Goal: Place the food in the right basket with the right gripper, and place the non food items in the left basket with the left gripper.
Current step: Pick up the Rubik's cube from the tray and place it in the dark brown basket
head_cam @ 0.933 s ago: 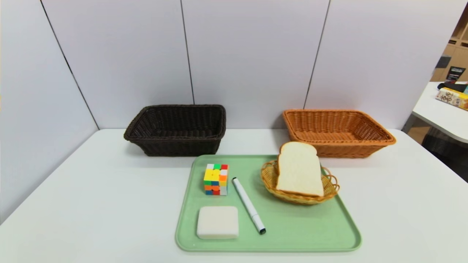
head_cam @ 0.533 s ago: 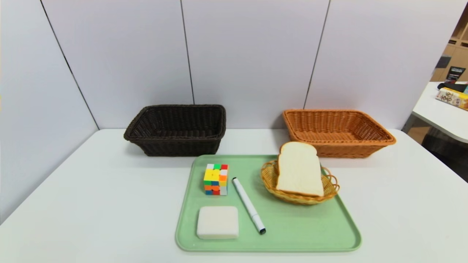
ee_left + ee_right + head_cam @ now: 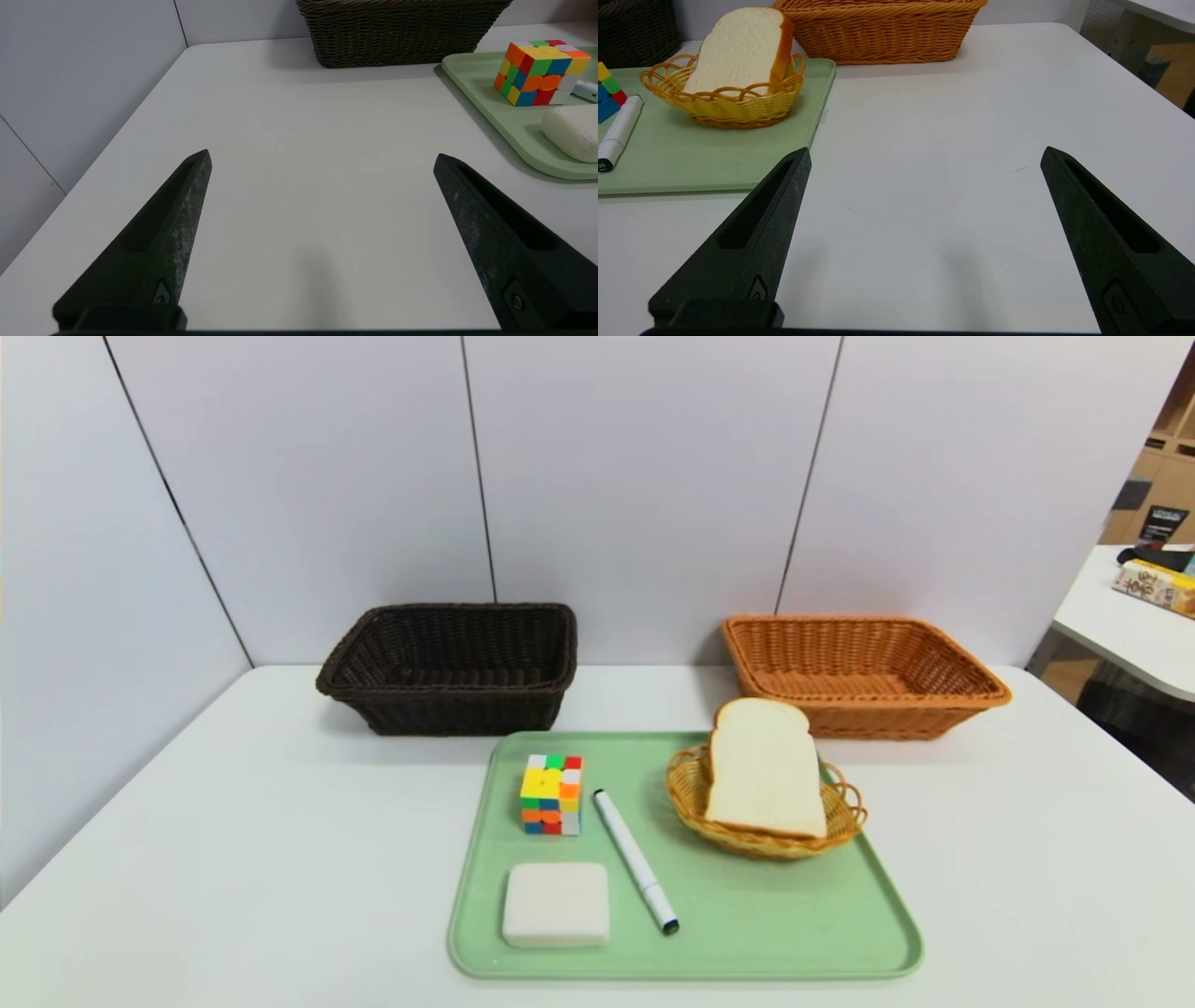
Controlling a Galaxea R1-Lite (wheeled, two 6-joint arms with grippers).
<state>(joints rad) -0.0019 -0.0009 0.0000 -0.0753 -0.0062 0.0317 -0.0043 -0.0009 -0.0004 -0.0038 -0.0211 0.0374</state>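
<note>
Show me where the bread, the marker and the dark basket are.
Bread (image 3: pixel 766 770): head view, middle of the slice's white face.
Marker (image 3: pixel 631 854): head view, middle of the white barrel.
Dark basket (image 3: pixel 457 711): head view, front wall.

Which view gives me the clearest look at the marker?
The head view: it shows the marker whole on the tray. The left wrist view catches one end; the right wrist view shows only part, with its black tip.

You have bare table (image 3: pixel 280 859) left of the green tray (image 3: pixel 766 933) and right of it | left of the tray, your way to the dark basket (image 3: pixel 448 709) runs unblocked | on the tray's right part, bread (image 3: pixel 766 765) in a small wicker basket (image 3: pixel 747 845) stands before the orange basket (image 3: pixel 878 719)
</note>
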